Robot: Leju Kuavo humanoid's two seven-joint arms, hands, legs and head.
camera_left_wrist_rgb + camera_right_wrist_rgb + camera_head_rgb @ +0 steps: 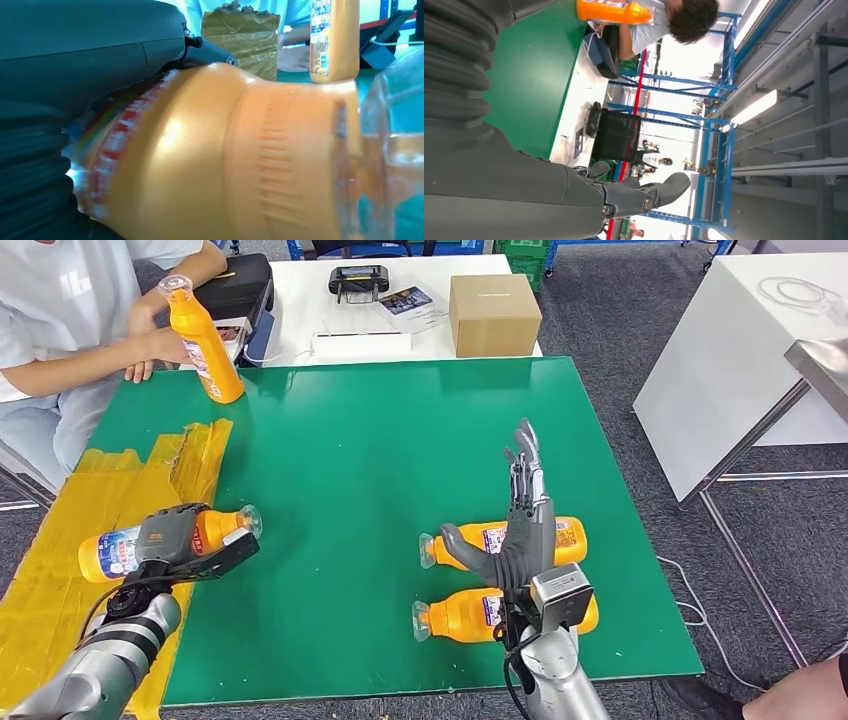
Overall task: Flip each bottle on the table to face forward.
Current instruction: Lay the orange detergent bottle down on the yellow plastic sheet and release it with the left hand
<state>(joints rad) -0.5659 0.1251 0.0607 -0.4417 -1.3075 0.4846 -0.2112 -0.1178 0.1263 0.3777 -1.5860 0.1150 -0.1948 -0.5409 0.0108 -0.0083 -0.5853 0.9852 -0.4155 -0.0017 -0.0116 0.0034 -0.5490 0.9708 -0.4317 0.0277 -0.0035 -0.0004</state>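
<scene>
A green desk (380, 440) is filling the middle of the head view, with grey carpet around it, a strip of yellow tape (60, 540) covering its left edge and a white table (400, 300) standing behind it, carrying a cardboard box (494, 314) and a small black device (358, 281). The left robot hand (190, 540) is grasping an orange bottle (150, 545) that is lying on its side at the border of the tape and the green surface, its clear cap pointing toward the desk's middle; in the left wrist view the same bottle (225, 160) is sitting blurred and very close against the grey fingers (205, 52). The right robot hand (515, 530) is hovering released, fingers stretched forward and thumb spread out, above two more orange bottles lying side by side near the desk's front right, the farther one (560, 538) and the nearer one (460, 620) both with caps pointing left. In the right wrist view its fingers (659, 192) are holding nothing. At the far left corner a seated person (60, 330) in a white shirt is beside a fourth orange bottle (203, 340) standing upright on the desk.
</scene>
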